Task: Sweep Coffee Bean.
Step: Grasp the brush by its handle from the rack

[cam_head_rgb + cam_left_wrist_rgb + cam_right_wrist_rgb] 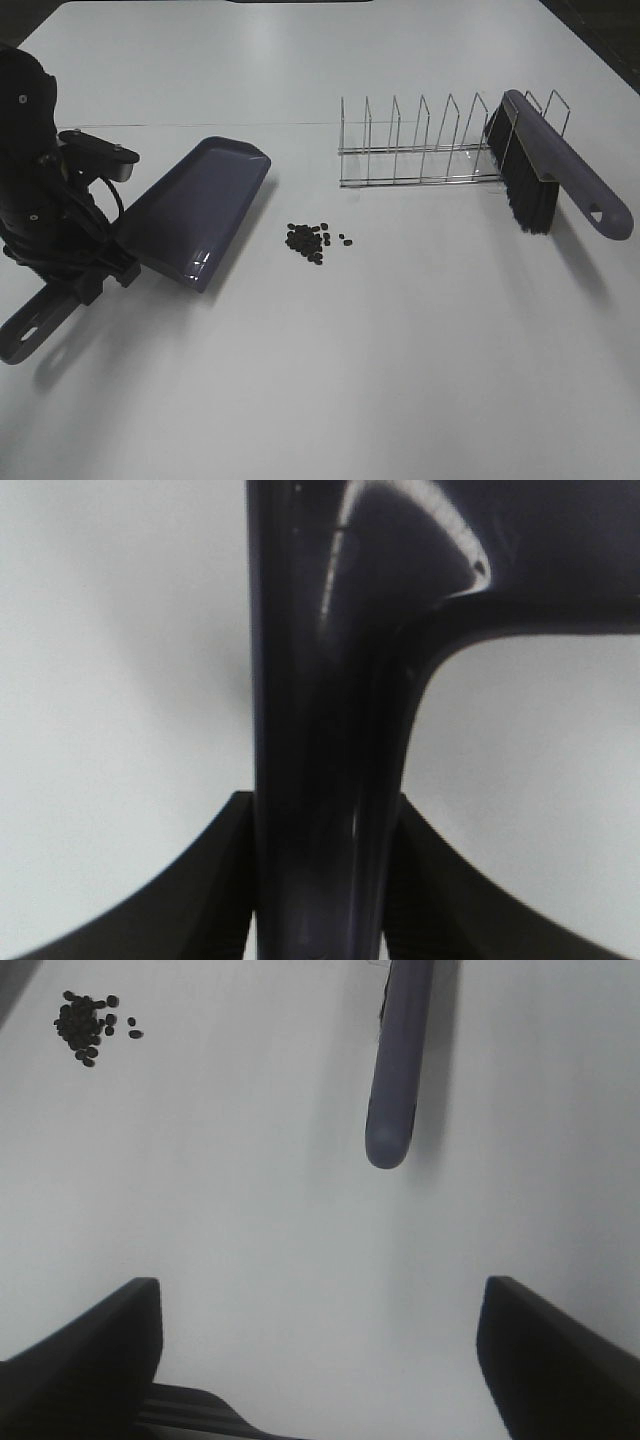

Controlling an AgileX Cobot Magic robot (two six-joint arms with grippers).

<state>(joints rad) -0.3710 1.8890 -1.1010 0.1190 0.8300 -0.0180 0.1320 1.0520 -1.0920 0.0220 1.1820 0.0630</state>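
The coffee bean cluster (310,240) lies in a small dark heap on the white table, also in the right wrist view (85,1028). A purple dustpan (200,215) sits left of the beans, its mouth facing them and tilted. My left gripper (92,278) is shut on the dustpan's handle (320,780), with a dark finger (215,880) on each side. A purple brush (555,170) with black bristles leans on the wire rack at the right. My right gripper (320,1360) is open and holds nothing. It hovers short of the brush handle's tip (388,1145).
A wire dish rack (420,145) stands at the back right, behind the beans, with the brush propped on its right end. The white table (400,350) extends to the front. The dustpan handle's end (22,340) pokes out near the left edge.
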